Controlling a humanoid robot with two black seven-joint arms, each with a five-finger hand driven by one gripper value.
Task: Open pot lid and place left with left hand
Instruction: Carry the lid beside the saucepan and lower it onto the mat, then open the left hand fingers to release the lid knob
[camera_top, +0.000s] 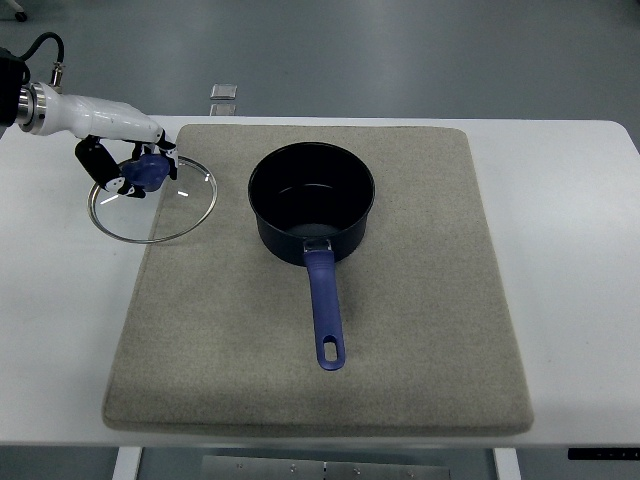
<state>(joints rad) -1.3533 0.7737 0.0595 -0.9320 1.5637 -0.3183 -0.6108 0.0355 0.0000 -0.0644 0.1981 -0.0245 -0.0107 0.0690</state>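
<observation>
Lid off and over at the left — pot open

The left hand (135, 165) pinches the blue knob (153, 170) of the glass lid (153, 197), which hangs half over the white bench (60, 330), half over the grey mat (400, 330) — well left of the dark pot (311, 200), its blue handle (325, 310) pointing toward the robot

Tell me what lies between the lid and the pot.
Nothing: in the top view only bare mat separates the lid, its knob held by the left hand, from the pot.
</observation>
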